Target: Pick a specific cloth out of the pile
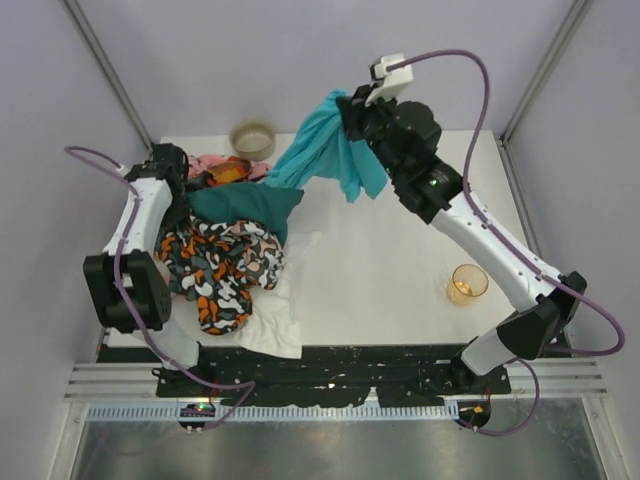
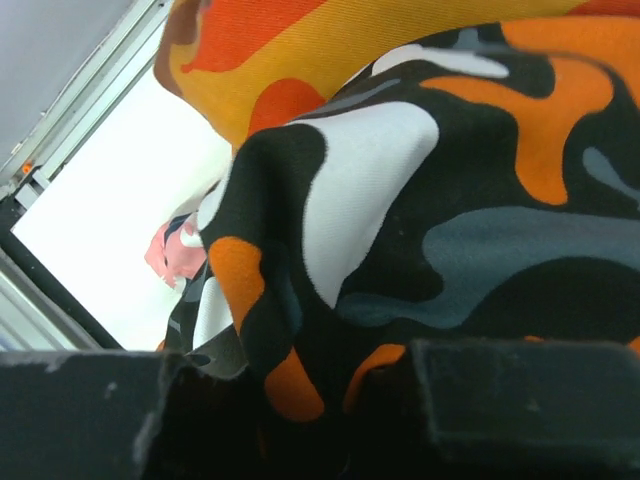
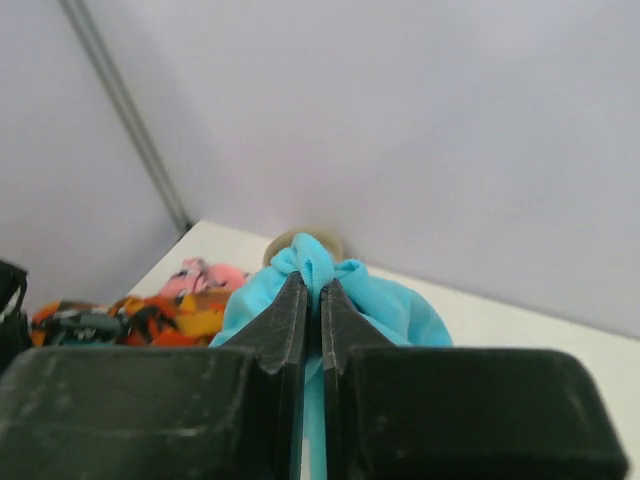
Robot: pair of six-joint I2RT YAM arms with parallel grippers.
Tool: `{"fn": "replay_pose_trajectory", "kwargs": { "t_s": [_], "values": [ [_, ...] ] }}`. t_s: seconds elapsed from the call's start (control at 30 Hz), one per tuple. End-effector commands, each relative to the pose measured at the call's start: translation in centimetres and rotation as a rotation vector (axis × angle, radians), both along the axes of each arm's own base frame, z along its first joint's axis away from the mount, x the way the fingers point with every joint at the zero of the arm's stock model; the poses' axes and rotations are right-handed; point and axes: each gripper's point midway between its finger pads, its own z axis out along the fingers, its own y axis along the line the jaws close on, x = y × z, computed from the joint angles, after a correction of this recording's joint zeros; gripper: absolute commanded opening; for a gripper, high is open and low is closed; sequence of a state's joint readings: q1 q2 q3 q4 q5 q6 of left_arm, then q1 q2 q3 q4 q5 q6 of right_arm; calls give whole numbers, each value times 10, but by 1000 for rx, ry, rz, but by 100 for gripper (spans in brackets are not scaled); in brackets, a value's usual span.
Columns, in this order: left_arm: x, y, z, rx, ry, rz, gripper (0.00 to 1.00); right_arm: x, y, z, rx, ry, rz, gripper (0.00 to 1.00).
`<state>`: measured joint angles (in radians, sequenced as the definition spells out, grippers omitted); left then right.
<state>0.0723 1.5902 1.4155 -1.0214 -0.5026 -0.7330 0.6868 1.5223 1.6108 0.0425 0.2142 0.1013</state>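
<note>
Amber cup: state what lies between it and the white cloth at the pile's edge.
Nothing: bare tabletop between the amber cup and white cloth, shown in the top view.

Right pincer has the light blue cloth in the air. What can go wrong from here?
1. The left end of the cloth trails down to the dark teal cloth on the pile. Lifting further may drag that piece along.
2. The right pincer pinches only a small bunched fold at its tips, so the fabric might slip out.
3. The amber cup stands close beside the right arm. A low swing could knock it over.
</note>
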Motion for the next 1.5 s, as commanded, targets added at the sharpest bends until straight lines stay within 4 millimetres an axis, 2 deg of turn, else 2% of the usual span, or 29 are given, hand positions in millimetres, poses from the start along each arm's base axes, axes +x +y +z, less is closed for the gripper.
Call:
{"fn": "replay_pose_trajectory", "kwargs": {
  "t_s": [0.0,0.03,0.07,0.1,0.13,0.2,0.3,0.37,0.4,0.43,0.53,0.6,0.63,0.67,0.7,0.73,0.77,0.8,0.83,0.87,0.9,0.97,1.03,1.07,1.17,1.27,1.37,1.47],
  "values": [
    [7,14,-13,12,120,26,26,-15,-97,122,33,-202,-239,5],
    [9,13,-16,6,123,25,29,-14,-106,127,25,-197,-258,5],
    [11,12,-21,-3,122,19,31,-15,-127,150,48,-235,-295,5],
    [13,10,-22,-15,110,12,36,-14,-133,154,34,-231,-292,5],
    [15,7,-23,-30,98,-5,42,-11,-147,169,46,-257,-310,5],
    [20,1,-20,-62,60,-28,53,-3,-162,176,39,-265,-335,5],
    [27,-10,6,-108,-33,-83,66,17,-171,170,-9,-273,-350,5],
    [30,-19,31,-133,-104,-139,74,35,-179,156,-39,-262,-417,5],
    [32,-24,44,-142,-141,-166,83,44,-181,148,-56,-251,-442,5],
    [31,-29,61,-145,-183,-202,99,56,-186,138,-82,-239,-473,5],
    [20,-45,103,-123,-287,-289,100,81,-193,113,-90,-187,-484,5],
    [6,-58,121,-114,-340,-336,100,99,-202,87,-90,-130,-497,5],
    [0,-60,127,-109,-369,-344,100,109,-207,66,-103,-86,-512,5],
    [-3,-75,133,-111,-413,-404,100,114,-209,49,-105,-48,-522,5],
    [-10,-83,142,-109,-458,-443,100,120,-215,18,-126,16,-553,7],
    [-14,-87,139,-121,-462,-455,100,123,-219,2,-128,50,-568,11],
    [-22,-90,143,-128,-492,-468,100,125,-223,-33,-161,117,-588,25],
    [-28,-94,143,-142,-505,-480,100,124,-225,-47,-147,152,-598,34],
    [-32,-97,142,-155,-508,-485,100,121,-226,-75,-170,208,-607,66],
    [-37,-99,144,-162,-518,-494,100,116,-231,-90,-158,255,-630,88],
    [-40,-101,146,-166,-526,-506,100,112,-233,-91,-137,268,-643,95],
    [-49,-104,151,-174,-545,-518,100,99,-237,-88,-123,277,-654,95],
    [-55,-109,154,-183,-573,-538,100,82,-240,-76,-92,283,-657,95],
    [-57,-110,155,-191,-587,-544,100,68,-241,-66,-77,281,-643,95],
    [-65,-117,152,-218,-616,-566,100,37,-242,-59,-35,299,-621,95],
    [-71,-120,148,-238,-625,-576,100,2,-244,-71,-7,297,-586,95],
    [-78,-120,142,-235,-605,-580,100,-17,-233,-82,12,273,-498,95],
    [-82,-111,135,-201,-583,-545,100,-36,-233,-80,45,227,-467,95]
  ]
}}
